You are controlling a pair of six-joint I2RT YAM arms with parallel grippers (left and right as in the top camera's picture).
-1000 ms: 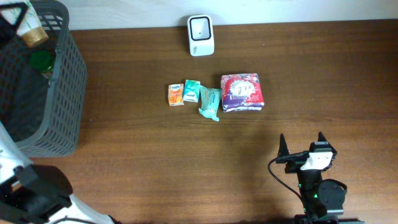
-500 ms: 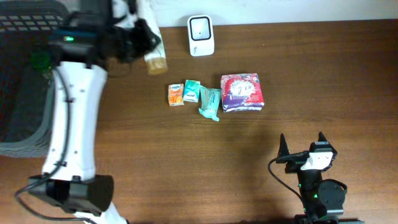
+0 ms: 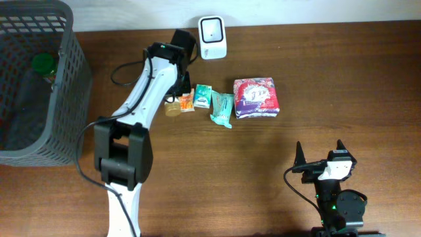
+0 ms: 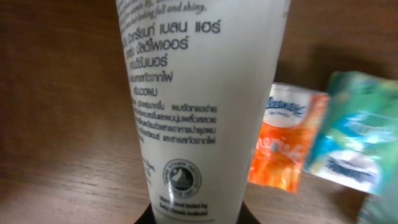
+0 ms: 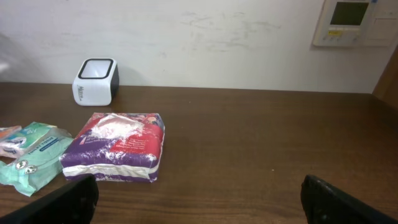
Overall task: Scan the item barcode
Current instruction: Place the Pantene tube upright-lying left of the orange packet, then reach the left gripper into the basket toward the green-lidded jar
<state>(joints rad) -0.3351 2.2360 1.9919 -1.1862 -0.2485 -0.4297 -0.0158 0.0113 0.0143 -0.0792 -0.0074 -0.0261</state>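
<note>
From overhead, the left gripper (image 3: 177, 87) is closed narrowly on a white tube (image 3: 173, 105). The tube's tan cap lies just beside the orange tissue pack (image 3: 186, 100), and the arm reaches across the table (image 3: 263, 171) toward the barcode scanner (image 3: 212, 36). The right gripper (image 3: 319, 153) rests well apart, its jaws wide and empty. The left wrist view is filled by the tube (image 4: 199, 106) with its printed text. The right wrist view shows both fingers (image 5: 74, 200) spread, facing a purple pack (image 5: 118, 146).

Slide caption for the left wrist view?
White tube with Thai print fills the frame, orange tissue pack beside it.
</note>
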